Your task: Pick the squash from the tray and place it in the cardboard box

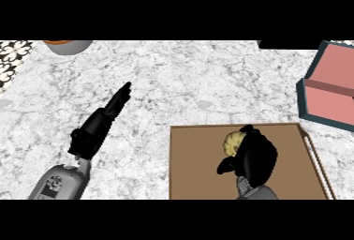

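The right hand (254, 157) is down over the brown tray (200, 164), its black fingers curled round the pale yellow squash (232, 142), which shows only at the hand's upper left edge; the rest of it is hidden under the palm. The thumb sticks out to the hand's lower left. Whether the squash rests on the tray or is lifted off it cannot be told from this view. The grey wrist comes in just below the hand, at the tray's near edge.

Up and to the right of this hand, past the tray's far right corner, stands the box (330, 89), with a dark teal outside and a pink inside, open at the top and apart from the tray.

The left hand (104, 121) lies well to the left of the right one, over the bare marble counter (194, 79), fingers straight and together, pointing up and away, holding nothing. Beyond its fingertips, at the counter's far left edge, sits a grey bowl (68, 46) with something orange in it
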`<state>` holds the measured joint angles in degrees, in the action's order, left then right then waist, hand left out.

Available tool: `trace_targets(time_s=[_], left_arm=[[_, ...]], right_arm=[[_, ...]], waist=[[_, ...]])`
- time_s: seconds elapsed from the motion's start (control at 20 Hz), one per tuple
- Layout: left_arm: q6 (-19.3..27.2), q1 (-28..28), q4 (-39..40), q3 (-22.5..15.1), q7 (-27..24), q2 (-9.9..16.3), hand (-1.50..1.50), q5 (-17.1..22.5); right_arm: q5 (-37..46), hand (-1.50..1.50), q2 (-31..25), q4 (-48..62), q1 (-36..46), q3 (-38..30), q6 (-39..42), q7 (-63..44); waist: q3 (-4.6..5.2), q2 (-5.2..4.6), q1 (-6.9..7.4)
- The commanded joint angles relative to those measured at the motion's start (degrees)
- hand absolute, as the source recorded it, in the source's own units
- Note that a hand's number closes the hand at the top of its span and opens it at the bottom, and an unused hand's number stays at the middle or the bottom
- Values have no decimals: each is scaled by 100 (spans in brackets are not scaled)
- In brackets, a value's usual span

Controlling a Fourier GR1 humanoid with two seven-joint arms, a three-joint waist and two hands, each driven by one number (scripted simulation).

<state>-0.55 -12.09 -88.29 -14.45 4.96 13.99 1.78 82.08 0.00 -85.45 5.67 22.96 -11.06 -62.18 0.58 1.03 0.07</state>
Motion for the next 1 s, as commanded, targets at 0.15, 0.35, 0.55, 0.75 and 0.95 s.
trace_targets(time_s=[0.15, 0.35, 0.55, 0.75, 0.95], left_arm=[[-186, 69, -233, 114, 119, 28, 0, -6], [-15, -89, 61, 94, 17, -150, 0, -131], [2, 110, 18, 102, -13, -115, 0, -123], [-35, 8, 180, 126, -96, -165, 0, -176], [-163, 111, 156, 232, -219, -104, 0, -180]], right_arm=[[680, 150, -189, 64, 187, -148, 432, -192], [-865, 150, -1158, -162, -265, -192, 417, 1968], [-2106, 150, -2250, -680, -752, -190, 776, 3789], [-2724, 150, -3349, -1017, -723, -1176, 486, 4962], [-3265, 150, -3710, -2095, -1159, -1738, 834, 5144]], waist=[[-57, -93, 2], [-63, -111, -39], [-72, -100, -59], [-62, -99, -96], [-54, -85, -102]])
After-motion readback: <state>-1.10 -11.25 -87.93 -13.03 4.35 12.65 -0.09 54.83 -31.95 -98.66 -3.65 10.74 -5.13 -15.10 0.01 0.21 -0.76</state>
